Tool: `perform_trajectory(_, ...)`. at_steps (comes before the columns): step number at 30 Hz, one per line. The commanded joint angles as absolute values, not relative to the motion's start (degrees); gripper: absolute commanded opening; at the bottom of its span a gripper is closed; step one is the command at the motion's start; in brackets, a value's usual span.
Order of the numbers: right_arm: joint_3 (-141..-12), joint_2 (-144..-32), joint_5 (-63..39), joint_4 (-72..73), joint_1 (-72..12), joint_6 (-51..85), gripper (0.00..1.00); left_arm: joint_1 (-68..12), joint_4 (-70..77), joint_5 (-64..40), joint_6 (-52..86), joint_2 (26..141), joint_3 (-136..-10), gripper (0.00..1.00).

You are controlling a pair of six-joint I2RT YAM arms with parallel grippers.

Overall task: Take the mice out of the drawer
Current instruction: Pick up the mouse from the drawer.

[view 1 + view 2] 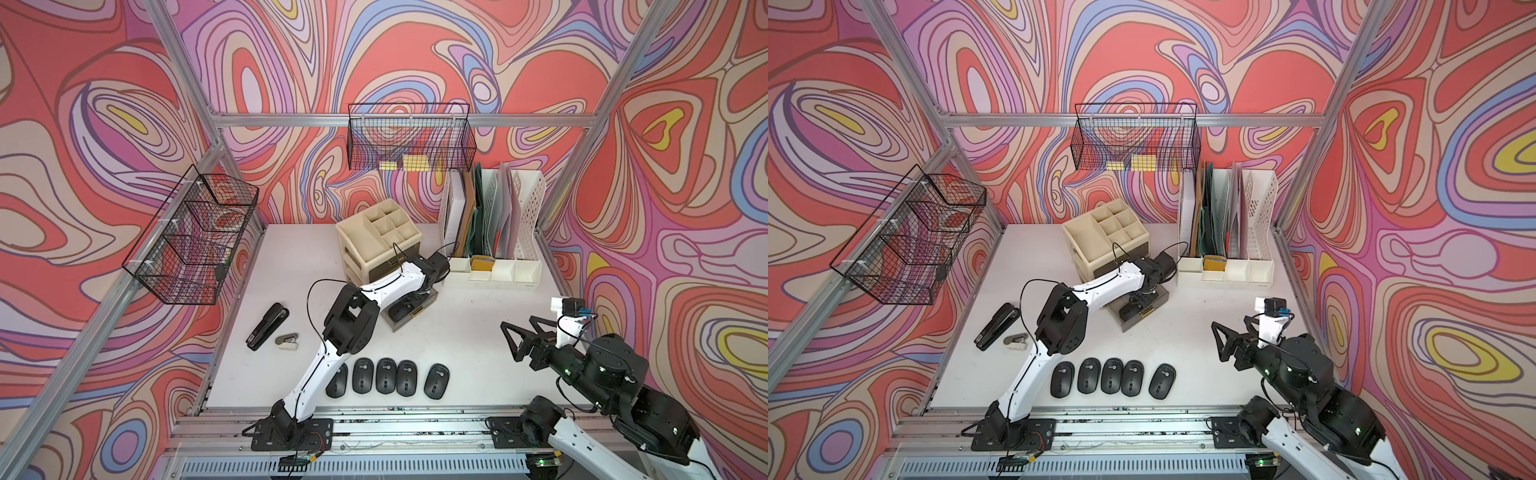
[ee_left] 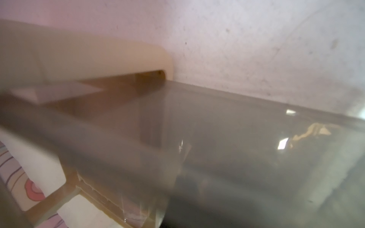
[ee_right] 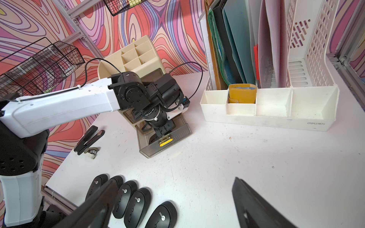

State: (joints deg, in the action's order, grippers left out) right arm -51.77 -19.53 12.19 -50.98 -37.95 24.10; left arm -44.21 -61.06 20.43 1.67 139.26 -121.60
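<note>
Up front, the right fingers [image 3: 254, 205] are spread as wide as they go, gripping nothing, hovering over the desk [image 1: 457, 345]. Just beside them, toward the left arm, five mice [image 1: 386, 376] lie in a neat row on the desk, the end one partly hidden behind that arm.

Over to the left fingers [image 3: 160, 131]: they're down inside the pulled-out smoky drawer [image 3: 156, 151], its walls all around them, and they're closed tight. A sixth mouse [image 1: 1128, 311] shows dark in the drawer right by them, but do they pinch it? Can't tell, the left wrist view is all blurred drawer wall.

A cream drawer unit [image 1: 376, 232] stands just behind the left fingers, and a white file rack [image 1: 528, 232] is off to their side. A black stapler [image 1: 268, 326] lies well apart from both sets of fingers.
</note>
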Motion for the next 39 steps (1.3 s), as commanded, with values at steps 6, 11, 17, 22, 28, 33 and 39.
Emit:
perform_trajectory(6, -51.35, -18.90, 12.91, -50.98, -37.97, 24.12, 0.96, -44.29, -66.32, 14.66, 6.00, 135.24, -120.94, 0.00)
perform_trajectory(11, -51.33, -18.90, 12.83, -50.98, -37.99, 24.13, 0.96, -44.29, -63.97, 12.48, 6.31, 131.92, -121.44, 0.06)
perform_trajectory(17, -51.24, -18.81, 12.83, -51.03, -37.97, 24.16, 0.96, -44.29, -63.96, 9.32, 5.03, 128.80, -121.56, 0.19)
perform_trajectory(22, -51.24, -18.72, 12.91, -51.05, -37.97, 24.17, 0.96, -44.30, -62.00, 7.64, -0.36, 124.87, -115.54, 0.25)
perform_trajectory(28, -51.28, -18.72, 12.85, -51.05, -38.02, 24.25, 0.96, -44.29, -57.81, 5.43, -5.07, 118.65, -106.60, 0.49)
perform_trajectory(33, -51.24, -18.98, 12.72, -51.02, -37.97, 24.17, 0.96, -44.18, -57.41, 3.61, -8.11, 117.81, -103.37, 0.59)
perform_trajectory(39, -51.25, -18.72, 12.69, -51.07, -37.97, 24.23, 0.96, -43.64, -55.19, 4.16, -9.23, 119.94, -100.94, 0.59)
